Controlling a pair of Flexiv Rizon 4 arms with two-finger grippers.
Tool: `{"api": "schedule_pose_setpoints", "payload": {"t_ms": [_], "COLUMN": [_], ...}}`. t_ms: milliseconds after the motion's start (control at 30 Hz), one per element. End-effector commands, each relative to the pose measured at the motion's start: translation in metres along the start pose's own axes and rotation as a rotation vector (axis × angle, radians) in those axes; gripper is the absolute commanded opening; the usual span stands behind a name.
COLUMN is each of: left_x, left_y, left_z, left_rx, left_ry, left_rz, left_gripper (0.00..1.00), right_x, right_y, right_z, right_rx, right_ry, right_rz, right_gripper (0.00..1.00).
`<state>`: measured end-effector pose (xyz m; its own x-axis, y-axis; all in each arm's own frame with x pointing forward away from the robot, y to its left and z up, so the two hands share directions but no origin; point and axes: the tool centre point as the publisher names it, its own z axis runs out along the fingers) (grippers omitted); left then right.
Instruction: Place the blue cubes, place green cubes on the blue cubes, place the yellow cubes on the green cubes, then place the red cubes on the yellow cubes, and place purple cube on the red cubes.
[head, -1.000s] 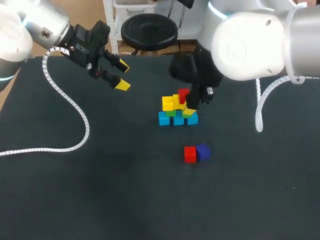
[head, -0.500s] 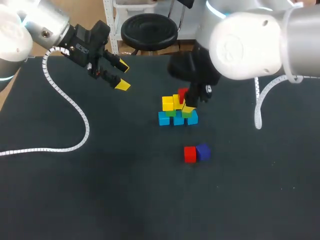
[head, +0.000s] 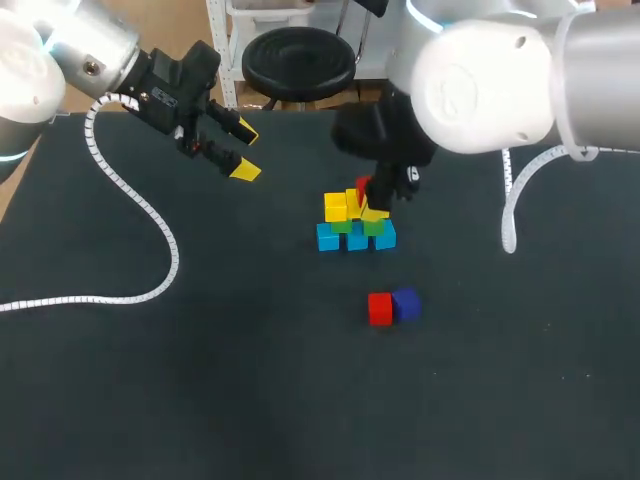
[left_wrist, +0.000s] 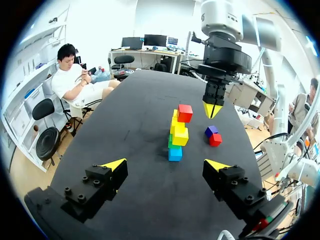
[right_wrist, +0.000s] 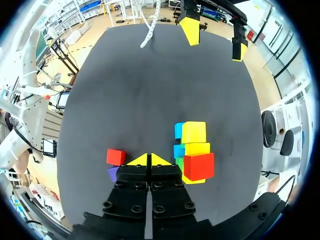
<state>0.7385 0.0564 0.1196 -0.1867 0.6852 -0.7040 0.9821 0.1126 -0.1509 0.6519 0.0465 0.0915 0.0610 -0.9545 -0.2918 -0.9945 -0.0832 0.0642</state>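
The left end effector hangs spread and empty, well apart from the stack, probably to leave the other arm room. One red cube tops the yellow cubes, and just beside it is the right end effector, tips pressed together on nothing. A second red cube and the purple cube lie touching on the worktop, near the stack and not yet placed.
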Motion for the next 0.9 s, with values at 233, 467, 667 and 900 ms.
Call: {"api": "schedule_pose_setpoints", "payload": {"t_ms": [233,467,667,900], "left_x": [0.001,0.001,0.001,0.001], "left_y": [0.000,0.000,0.000,0.000], "left_z": [0.000,0.000,0.000,0.000], "left_rx": [0.001,0.001,0.001,0.001], "left_ry": [-0.001,-0.001,-0.001,-0.001], "left_rz": [0.002,0.002,0.002,0.002], "left_gripper": [1.00,1.00,1.00,1.00], "right_x": [0.000,-0.001,-0.001,0.001], "right_y": [-0.008,-0.011,-0.014,-0.017], "right_z": [0.001,0.002,0.003,0.003], "right_rx": [-0.008,-0.011,-0.013,-0.016], "right_ry": [0.002,0.007,0.014,0.021], "right_rz": [0.000,-0.005,-0.003,0.000], "right_gripper": [0.00,0.00,0.00,0.00]}}
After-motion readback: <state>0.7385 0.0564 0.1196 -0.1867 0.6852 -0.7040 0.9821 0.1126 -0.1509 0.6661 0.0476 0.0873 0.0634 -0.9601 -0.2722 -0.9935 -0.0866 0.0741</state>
